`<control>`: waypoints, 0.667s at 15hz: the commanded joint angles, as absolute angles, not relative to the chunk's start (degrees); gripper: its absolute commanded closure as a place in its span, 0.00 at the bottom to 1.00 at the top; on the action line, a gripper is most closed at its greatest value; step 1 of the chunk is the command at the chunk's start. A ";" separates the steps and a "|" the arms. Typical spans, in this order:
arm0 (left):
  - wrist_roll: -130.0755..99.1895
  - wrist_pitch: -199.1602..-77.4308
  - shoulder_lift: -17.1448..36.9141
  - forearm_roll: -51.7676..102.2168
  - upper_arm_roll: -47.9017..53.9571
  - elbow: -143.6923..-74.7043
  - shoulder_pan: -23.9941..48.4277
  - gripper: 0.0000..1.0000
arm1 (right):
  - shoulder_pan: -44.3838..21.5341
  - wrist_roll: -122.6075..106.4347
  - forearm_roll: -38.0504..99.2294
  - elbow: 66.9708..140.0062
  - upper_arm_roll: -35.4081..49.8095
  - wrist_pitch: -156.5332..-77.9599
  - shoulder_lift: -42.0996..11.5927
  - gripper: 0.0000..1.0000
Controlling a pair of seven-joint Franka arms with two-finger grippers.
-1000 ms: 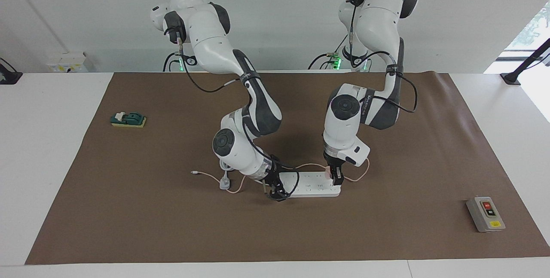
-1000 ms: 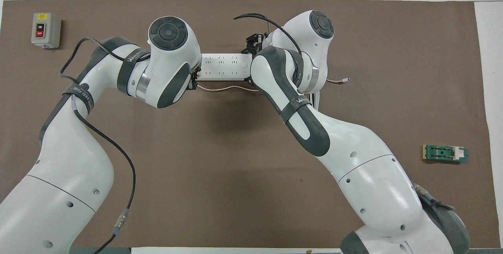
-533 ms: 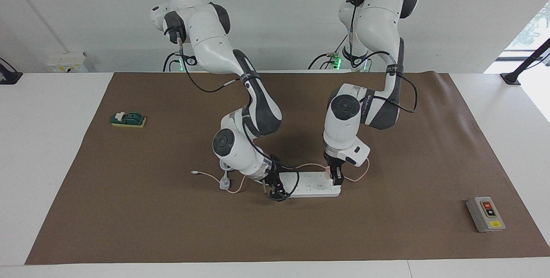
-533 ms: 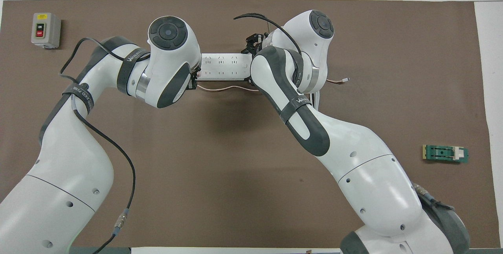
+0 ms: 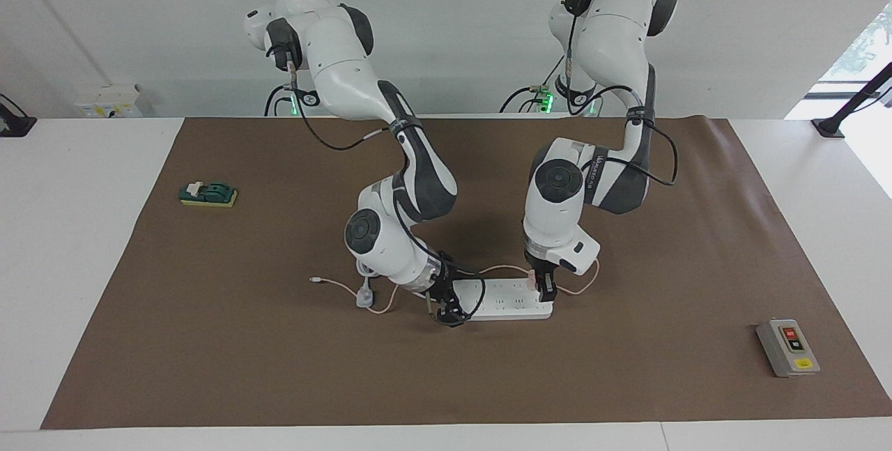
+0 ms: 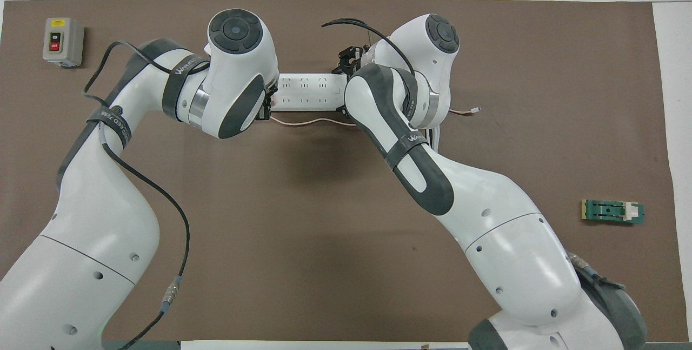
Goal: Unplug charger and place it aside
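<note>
The pale pink charger point(image 5: 533, 277) sits plugged into the long white power strip point(image 5: 509, 299) at the strip's end toward the left arm. My left gripper point(image 5: 544, 288) comes straight down on it and is shut on the charger. In the overhead view the left wrist hides that grip; only a bit of the charger point(image 6: 274, 102) shows beside the power strip point(image 6: 308, 92). Its thin pink cable point(image 6: 313, 120) runs along the strip's side nearer the robots. My right gripper point(image 5: 446, 311) is down at the strip's other end.
A grey-white plug point(image 5: 364, 295) with a thick white cord lies by the right arm's wrist. A grey switch box point(image 5: 787, 348) stands toward the left arm's end of the table, a green block point(image 5: 208, 194) toward the right arm's end. Brown mat point(image 5: 279, 367) covers the table.
The left arm's wrist and elbow have shifted slightly over the strip while its gripper stays on the charger. The right arm and the strip have not visibly moved.
</note>
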State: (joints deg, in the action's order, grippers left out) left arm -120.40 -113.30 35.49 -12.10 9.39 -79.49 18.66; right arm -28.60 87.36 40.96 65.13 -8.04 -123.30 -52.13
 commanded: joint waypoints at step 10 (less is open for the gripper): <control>-94.35 -102.58 30.33 -11.43 9.23 -75.94 19.77 1.00 | -28.21 85.26 41.31 64.16 -7.56 -125.25 -53.26 0.00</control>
State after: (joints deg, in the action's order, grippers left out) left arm -102.39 -105.89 32.99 -12.00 9.66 -75.25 19.16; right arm -28.73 87.07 40.96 65.14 -8.03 -123.87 -52.34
